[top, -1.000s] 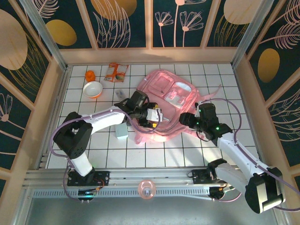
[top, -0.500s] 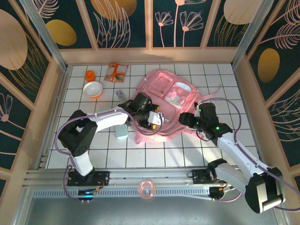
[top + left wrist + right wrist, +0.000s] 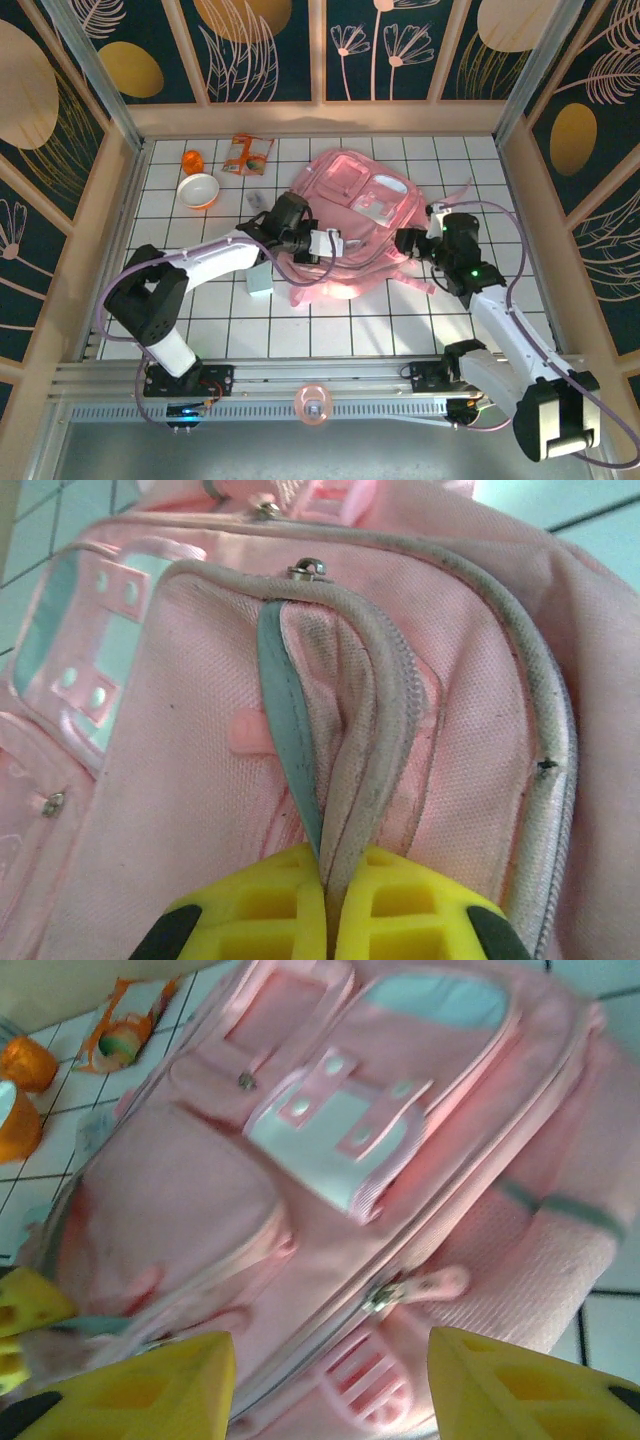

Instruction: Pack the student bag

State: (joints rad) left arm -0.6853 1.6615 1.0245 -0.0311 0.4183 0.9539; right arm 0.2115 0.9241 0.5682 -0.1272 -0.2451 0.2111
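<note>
The student bag, a big soft pink backpack with white trim, lies flat in the middle of the tiled table. My left gripper is at the bag's near-left side. In the left wrist view the yellow jaws are pressed shut on the white zip trim and a teal strip of the front pocket's edge. My right gripper is at the bag's right side and stands open. A pink zip pull lies on the bag just beyond its spread fingers, untouched.
An orange-rimmed bowl, a small orange object and a snack packet lie at the back left. A pale teal box sits beside the left arm. Low walls close in the table.
My left gripper has shut on the pocket's edge, where before it stood open over the bag. The right gripper has shifted slightly up and to the right, still open.
</note>
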